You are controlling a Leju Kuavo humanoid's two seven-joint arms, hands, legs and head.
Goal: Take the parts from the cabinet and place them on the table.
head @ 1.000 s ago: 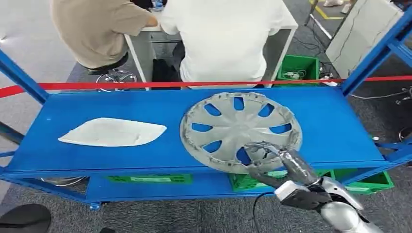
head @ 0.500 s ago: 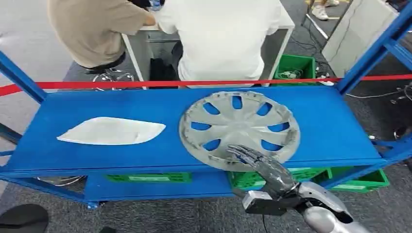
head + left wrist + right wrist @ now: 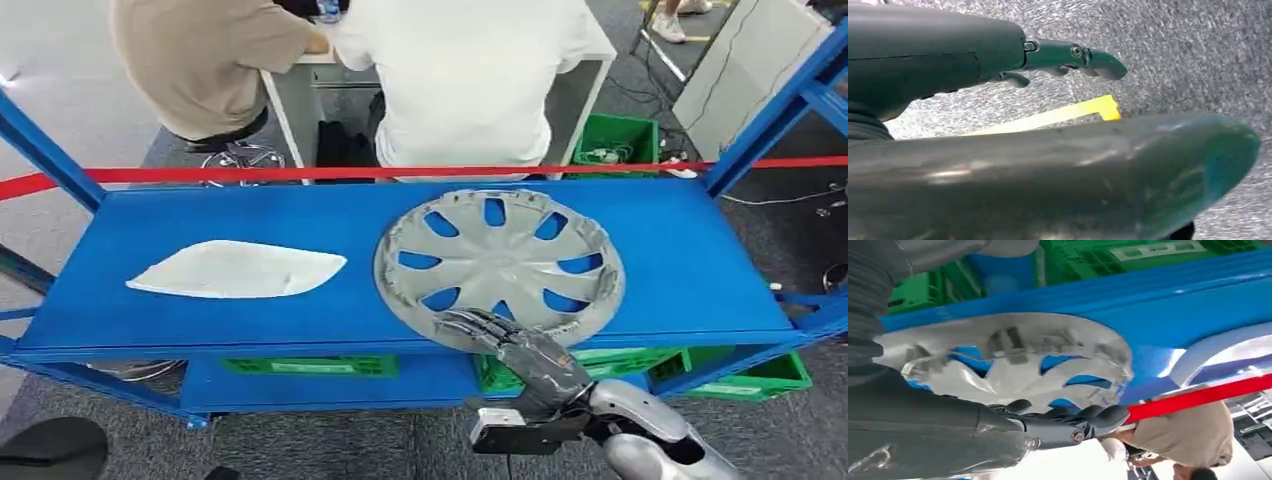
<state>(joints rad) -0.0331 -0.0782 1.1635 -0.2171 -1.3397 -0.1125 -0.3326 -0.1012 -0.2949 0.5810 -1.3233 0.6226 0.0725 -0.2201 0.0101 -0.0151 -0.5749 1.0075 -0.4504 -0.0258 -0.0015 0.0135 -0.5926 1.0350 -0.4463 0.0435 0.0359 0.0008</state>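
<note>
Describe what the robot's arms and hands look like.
The right arm is glossy silver with a black block at the wrist. The right hand is dark grey, with segmented metallic fingers. The left hand has a dark grey cover and darker fingers with small screws.

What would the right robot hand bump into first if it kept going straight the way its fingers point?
Most likely the silver hubcap. The right robot hand points up and left over the hubcap's near rim on the blue shelf, fingers spread. How high it hovers above the rim is hard to judge.

Workshop: blue steel shelving, green crates
</note>
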